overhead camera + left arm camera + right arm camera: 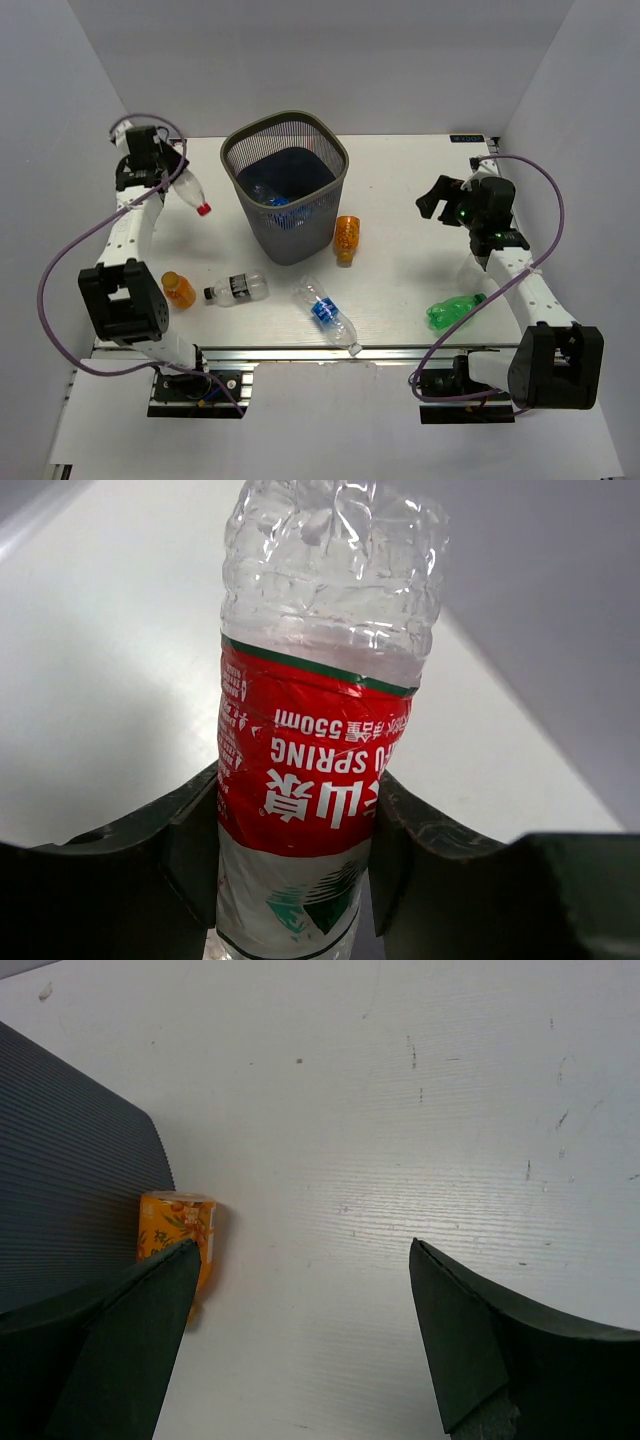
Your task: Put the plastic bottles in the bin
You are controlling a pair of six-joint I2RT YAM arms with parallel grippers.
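Note:
My left gripper is shut on a clear bottle with a red label, held at the table's far left with its red cap pointing toward the bin. The dark wire-mesh bin stands at centre back with some bottles inside. On the table lie an orange bottle against the bin, another orange one, a black-label bottle, a blue-label bottle and a green bottle. My right gripper is open and empty over bare table, right of the bin.
The bin's wall fills the left of the right wrist view. Grey walls enclose the table on the left, back and right. A purple cable loops out from each arm.

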